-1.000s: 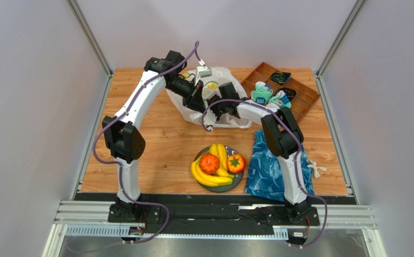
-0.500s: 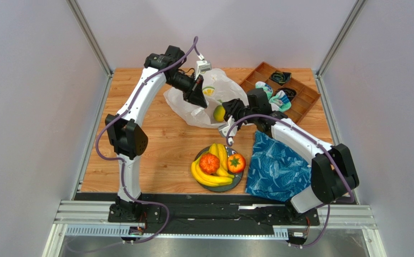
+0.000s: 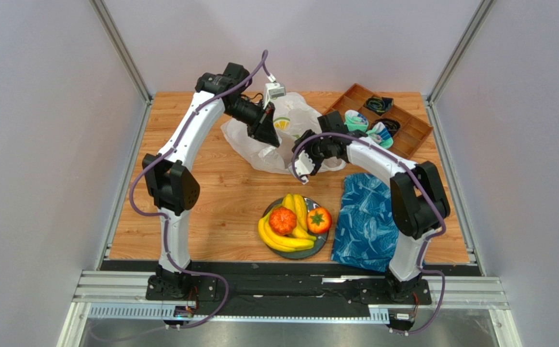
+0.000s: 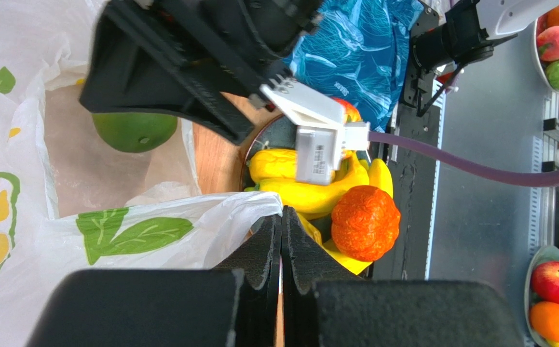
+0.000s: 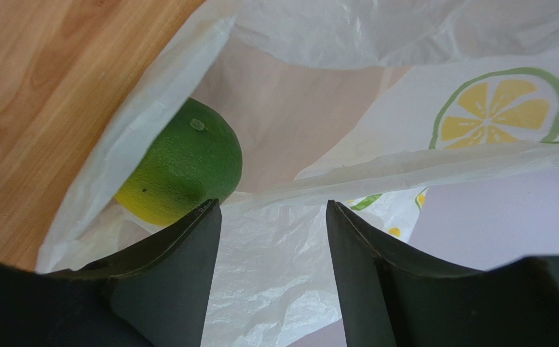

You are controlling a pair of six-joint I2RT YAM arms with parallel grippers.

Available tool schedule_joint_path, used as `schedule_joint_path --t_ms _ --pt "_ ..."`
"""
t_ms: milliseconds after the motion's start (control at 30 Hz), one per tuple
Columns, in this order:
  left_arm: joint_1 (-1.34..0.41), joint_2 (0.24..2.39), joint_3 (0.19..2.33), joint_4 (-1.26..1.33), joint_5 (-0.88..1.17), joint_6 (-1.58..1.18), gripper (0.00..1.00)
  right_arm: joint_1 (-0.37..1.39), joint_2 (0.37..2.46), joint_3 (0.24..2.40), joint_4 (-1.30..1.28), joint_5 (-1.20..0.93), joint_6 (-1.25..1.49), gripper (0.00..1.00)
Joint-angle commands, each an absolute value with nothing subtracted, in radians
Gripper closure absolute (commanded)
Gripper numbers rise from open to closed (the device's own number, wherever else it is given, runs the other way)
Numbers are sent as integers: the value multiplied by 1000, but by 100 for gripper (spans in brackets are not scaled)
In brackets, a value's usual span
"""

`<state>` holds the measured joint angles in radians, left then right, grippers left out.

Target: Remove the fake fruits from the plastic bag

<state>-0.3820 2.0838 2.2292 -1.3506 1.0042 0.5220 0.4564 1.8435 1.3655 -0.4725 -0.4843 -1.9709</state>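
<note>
**Greenish piece in the bag; my right fingers wide at its mouth, my left fingers clamped on the film.**

My left fingers [image 4: 282, 233] pinch the plastic bag [image 4: 152, 228] at its rim, holding the mouth up at the far centre of the bench [image 3: 210, 195]. My right fingers [image 3: 310, 154] stand wide apart, with the greenish piece [image 5: 181, 170] off to one side of their gap, not centred. Risk noted: a loose fold of film crosses the gap, so closing here would likely catch plastic, or nudge the glossy piece deeper. A snagged pull could also tear the rim from my left pinch. Elsewhere, other fake fruits [image 3: 293, 220] fill the plate [image 3: 323, 246] at near centre, the blue cloth [image 3: 365, 220] lies just right of it, and the wooden tray [image 3: 412, 134] with socks [image 3: 365, 124] sits far right. None of these obstructs.
</note>
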Motion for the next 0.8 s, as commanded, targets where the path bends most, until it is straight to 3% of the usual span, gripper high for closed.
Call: schedule_joint_path --t_ms 0,233,767 --pt "-380 2057 2230 -1491 1031 534 100 453 1930 1528 -742 -420 -2238 39" --pt "-385 2063 2240 -1485 1037 529 100 456 2034 1680 -985 -391 -2356 38" --pt "-393 2045 2212 -1485 1019 529 100 482 2158 1732 -781 -503 -2368 37"
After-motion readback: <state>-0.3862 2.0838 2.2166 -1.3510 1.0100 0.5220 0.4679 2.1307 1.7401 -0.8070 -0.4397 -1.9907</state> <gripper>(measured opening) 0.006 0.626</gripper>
